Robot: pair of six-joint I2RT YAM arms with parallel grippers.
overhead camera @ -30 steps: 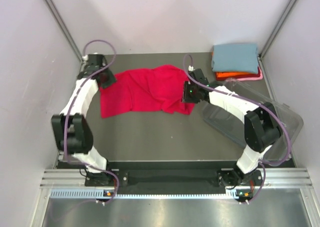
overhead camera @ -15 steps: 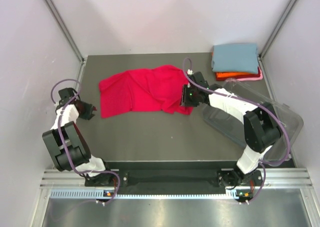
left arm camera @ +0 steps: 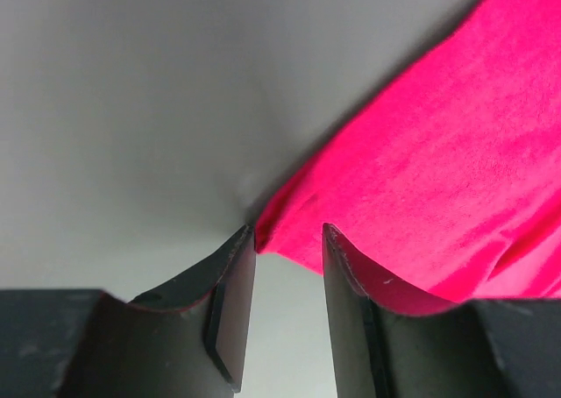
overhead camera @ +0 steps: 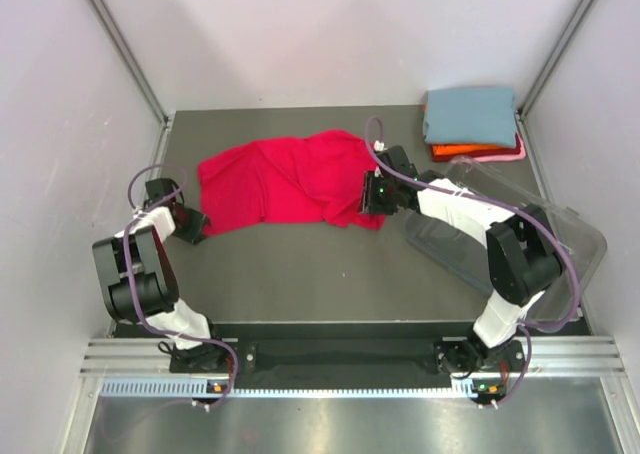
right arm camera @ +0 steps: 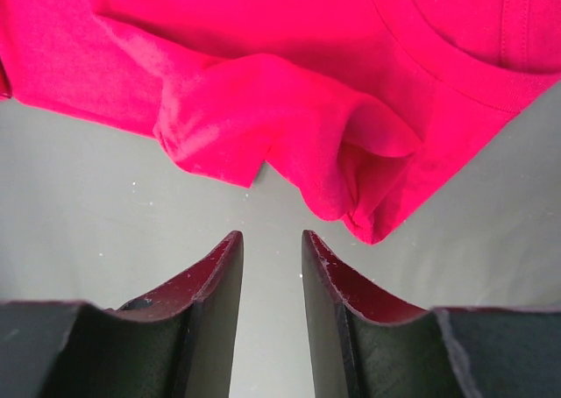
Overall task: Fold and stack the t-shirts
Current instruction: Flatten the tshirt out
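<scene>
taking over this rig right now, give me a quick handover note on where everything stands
Left gripper: open, holding nothing; the crimson t-shirt has its left corner right at the fingertips.
Right gripper: open, empty, just short of that shirt's bunched right edge.
Done: blue-grey t-shirt folded on top of the orange, dark red and pink t-shirts, stacked in the far right corner.
Left: the crimson one lies crumpled mid-table; fold it and add it to the stack.

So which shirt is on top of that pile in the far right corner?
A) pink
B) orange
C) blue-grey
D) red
C: the blue-grey shirt lies on top; only edges of the orange, dark red and pink shirts show beneath it.
</scene>
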